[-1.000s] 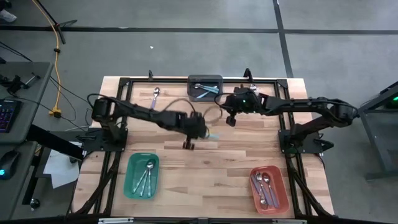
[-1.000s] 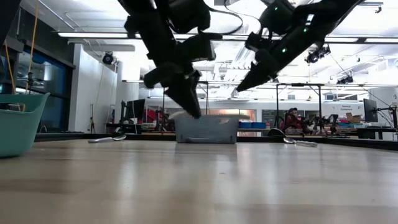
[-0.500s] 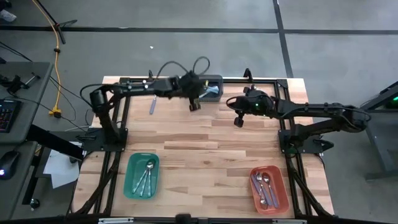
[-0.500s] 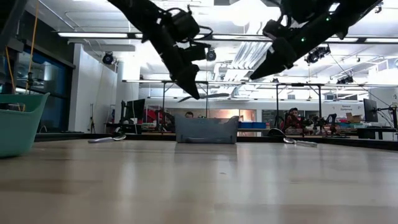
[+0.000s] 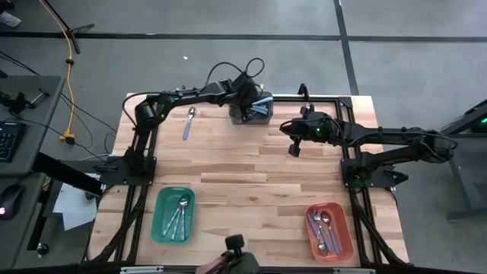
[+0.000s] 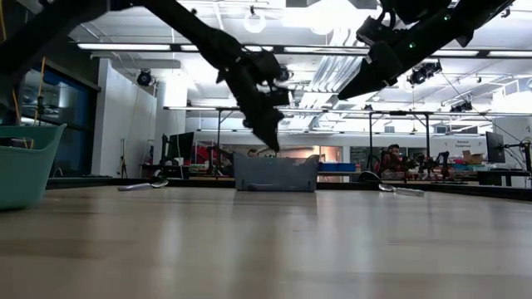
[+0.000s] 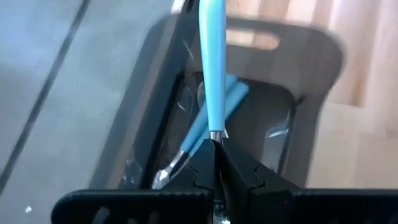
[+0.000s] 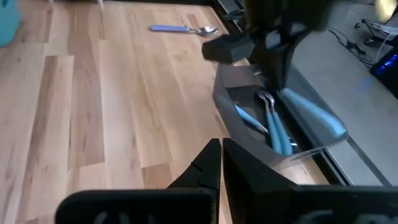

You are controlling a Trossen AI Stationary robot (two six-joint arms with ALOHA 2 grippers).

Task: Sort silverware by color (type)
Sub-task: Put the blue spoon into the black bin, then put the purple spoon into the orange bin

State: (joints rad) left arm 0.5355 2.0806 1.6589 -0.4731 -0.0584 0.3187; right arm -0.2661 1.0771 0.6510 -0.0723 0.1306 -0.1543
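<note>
Silverware, high view: left hand (image 5: 254, 104) now over the grey bin (image 5: 251, 116) at the surface's far edge (a second ago it was mid-surface), so the carry is nearly done. Purple spoon (image 5: 188, 122) lies loose; teal tray (image 5: 173, 215) and red tray (image 5: 329, 230) hold spoons.
Low view: right hand (image 6: 376, 51) hangs high.
Left wrist view: fingers pinch a light blue spoon (image 7: 212, 68) above the bin's blue spoons.
Right wrist view: right hand pressed together, holding nothing.
</note>
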